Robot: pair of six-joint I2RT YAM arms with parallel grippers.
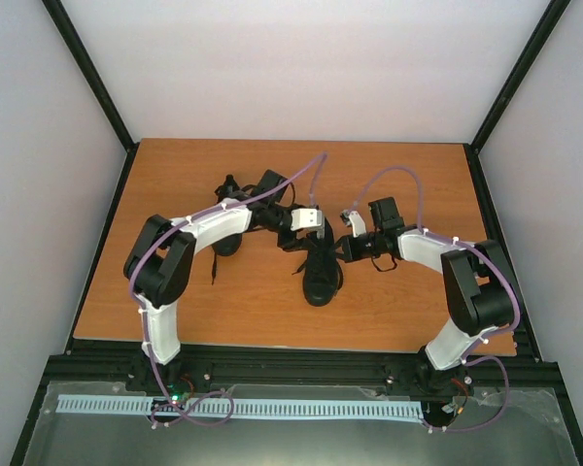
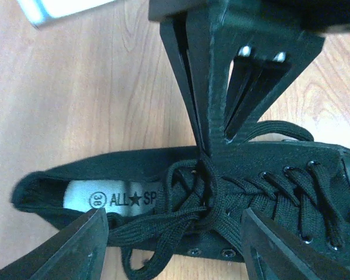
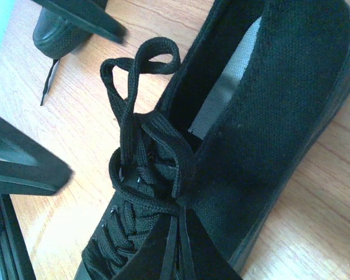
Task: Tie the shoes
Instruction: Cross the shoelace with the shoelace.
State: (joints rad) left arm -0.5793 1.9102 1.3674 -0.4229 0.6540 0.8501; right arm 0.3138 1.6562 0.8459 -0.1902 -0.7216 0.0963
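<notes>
**Bow half-formed on the first shoe**

The black canvas low-top sneaker (image 1: 319,277) is lying on the brown wooden table (image 1: 389,175). Its long thin black laces (image 3: 154,137) are crossing into a knot with one loop (image 3: 141,61) standing free, and no finished bow is showing. Left of that sneaker, the second black sneaker (image 1: 227,238) is lying seemingly untied, a lace end trailing. Over the first sneaker's knot, the right gripper (image 3: 178,211) is pinching its fingers together on the laces. The left gripper (image 2: 173,214) is straddling the knot, fingers spread wide, holding nothing.
</notes>
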